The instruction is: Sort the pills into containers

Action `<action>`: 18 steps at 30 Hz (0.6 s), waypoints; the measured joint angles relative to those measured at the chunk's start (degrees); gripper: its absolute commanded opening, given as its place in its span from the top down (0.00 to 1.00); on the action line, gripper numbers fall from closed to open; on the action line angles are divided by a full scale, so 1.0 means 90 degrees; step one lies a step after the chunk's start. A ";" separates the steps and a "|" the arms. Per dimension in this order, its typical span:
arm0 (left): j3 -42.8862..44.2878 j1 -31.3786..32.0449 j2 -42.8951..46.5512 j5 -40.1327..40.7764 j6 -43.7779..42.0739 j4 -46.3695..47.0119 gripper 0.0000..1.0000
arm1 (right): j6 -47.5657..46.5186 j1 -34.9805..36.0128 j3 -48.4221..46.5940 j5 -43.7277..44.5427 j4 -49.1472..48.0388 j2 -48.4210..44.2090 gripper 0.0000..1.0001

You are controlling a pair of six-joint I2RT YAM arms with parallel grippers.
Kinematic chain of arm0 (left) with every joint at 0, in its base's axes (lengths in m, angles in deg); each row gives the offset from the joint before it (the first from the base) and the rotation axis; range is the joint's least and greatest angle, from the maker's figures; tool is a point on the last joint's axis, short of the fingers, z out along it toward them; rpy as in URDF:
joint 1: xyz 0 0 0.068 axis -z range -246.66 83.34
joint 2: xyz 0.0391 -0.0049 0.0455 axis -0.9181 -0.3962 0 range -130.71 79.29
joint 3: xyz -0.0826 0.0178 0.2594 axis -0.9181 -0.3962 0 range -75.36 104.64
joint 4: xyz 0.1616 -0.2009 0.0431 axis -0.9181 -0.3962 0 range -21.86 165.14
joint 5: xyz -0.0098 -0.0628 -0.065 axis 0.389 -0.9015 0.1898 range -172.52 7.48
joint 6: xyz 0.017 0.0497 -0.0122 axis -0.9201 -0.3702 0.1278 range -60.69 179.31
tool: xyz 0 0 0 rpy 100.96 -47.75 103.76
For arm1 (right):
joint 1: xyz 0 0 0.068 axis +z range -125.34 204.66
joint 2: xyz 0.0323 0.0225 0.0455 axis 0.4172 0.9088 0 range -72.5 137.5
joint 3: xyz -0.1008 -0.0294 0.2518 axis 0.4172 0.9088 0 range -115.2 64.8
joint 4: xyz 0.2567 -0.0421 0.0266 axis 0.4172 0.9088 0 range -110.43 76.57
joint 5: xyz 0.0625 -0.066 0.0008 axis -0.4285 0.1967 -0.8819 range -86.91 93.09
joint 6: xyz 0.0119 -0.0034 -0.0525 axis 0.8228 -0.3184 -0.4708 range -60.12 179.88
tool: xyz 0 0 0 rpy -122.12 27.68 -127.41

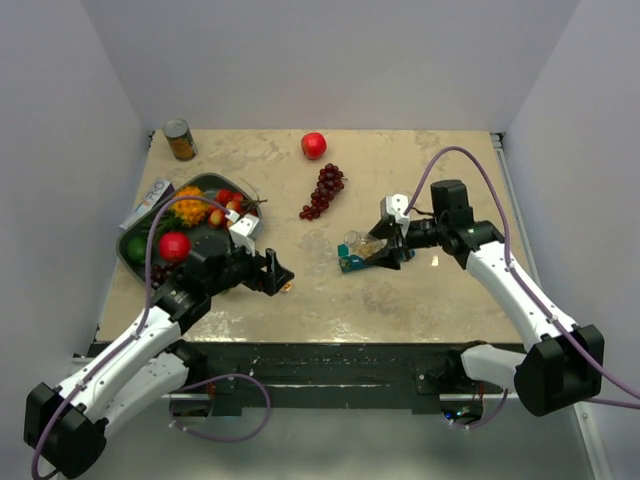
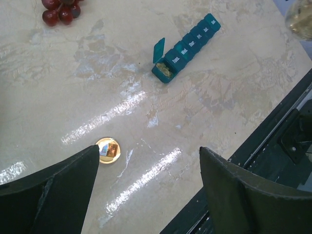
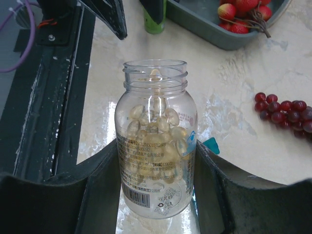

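Left gripper [image 1: 278, 272]: jaws spread wide, grasping nothing; low over the near-left part of the table [image 1: 450, 290]; a small gold cap [image 2: 107, 150] lies just beside one finger
Right gripper [image 1: 388, 250]: clenched on the clear pill bottle [image 3: 156, 102]; bottle uncapped, mouth pointing left; how steep the tilt is, I cannot tell
Pill organiser [image 2: 187, 46]: flat on the table right of centre, just near-left of the bottle; the end cell toward the left gripper has its lid up, with yellowish pills [image 2: 165, 71] inside; the other lids look down
Risk, spill: the mouth is far wider than one cell and the bottle is well filled; a tip too far could pour many capsules at once, over the rim and across the table
Risk, shove: the organiser is light and unheld; a brush from bottle or finger could slide or turn it
Risk, slip: smooth round glass-like wall; a loose clench could let it roll
Around: grapes [image 1: 322, 192] far of the organiser; a red fruit [image 1: 314, 145] and a can [image 1: 180, 140] at the far edge; a fruit tray [image 3: 214, 36] at left with a green bottle [image 3: 155, 23] beside it
In the way: the raised lid beside the open cell; the closed cells next to it
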 measured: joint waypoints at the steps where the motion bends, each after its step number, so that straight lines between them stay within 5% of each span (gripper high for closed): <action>1: 0.0000 0.0000 -0.0051 0.0007 0.0063 -0.0002 0.13 | 0.0000 -0.0015 0.0017 -0.0078 -0.0010 -0.0036 1.00; 18: 0.0243 0.0005 -0.1370 0.0993 0.0721 -0.0673 0.16 | 0.0002 -0.0058 0.0126 -0.0345 -0.0085 -0.0134 1.00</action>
